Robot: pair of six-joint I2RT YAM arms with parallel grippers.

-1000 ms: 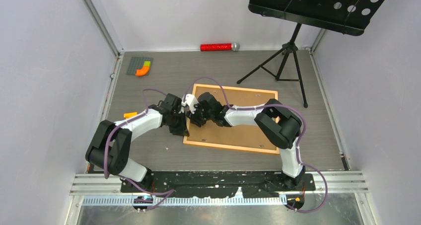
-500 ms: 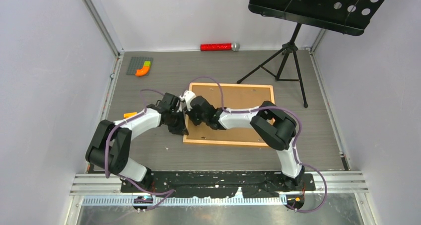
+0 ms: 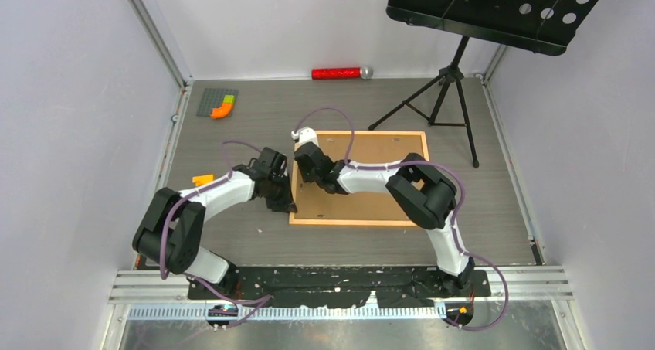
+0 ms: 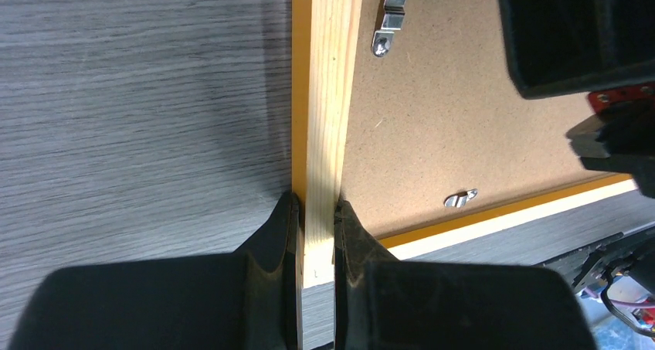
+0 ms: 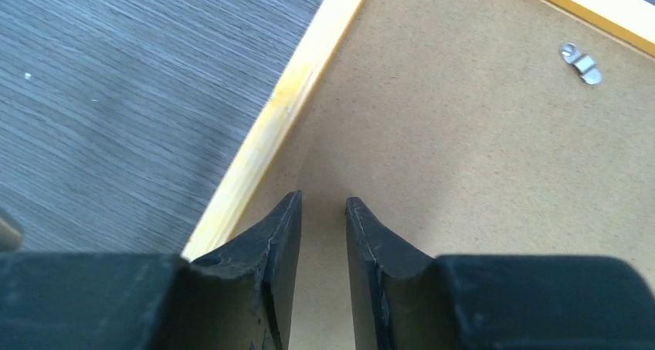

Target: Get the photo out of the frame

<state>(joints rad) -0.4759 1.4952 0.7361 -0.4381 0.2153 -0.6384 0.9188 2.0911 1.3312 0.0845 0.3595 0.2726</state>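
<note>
Clamping the frame (image 4: 324, 95): left fingers (image 4: 274, 242) are closed on its wooden side rail, one on the outer orange edge, one on the inner side by the backing board (image 4: 432, 118). It lies back-up on the desk (image 4: 139, 95). Over the board, right fingers (image 5: 282, 242) stand slightly apart with nothing between them, rail just to their left, metal clip (image 5: 581, 62) ahead-right. Can't see the photo from this side.

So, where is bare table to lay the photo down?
Bare: between the frame and the right wall, nearer than the stand; also the strip in front of the frame. Crowded: its left edge, around the left tool and right tool.
</note>
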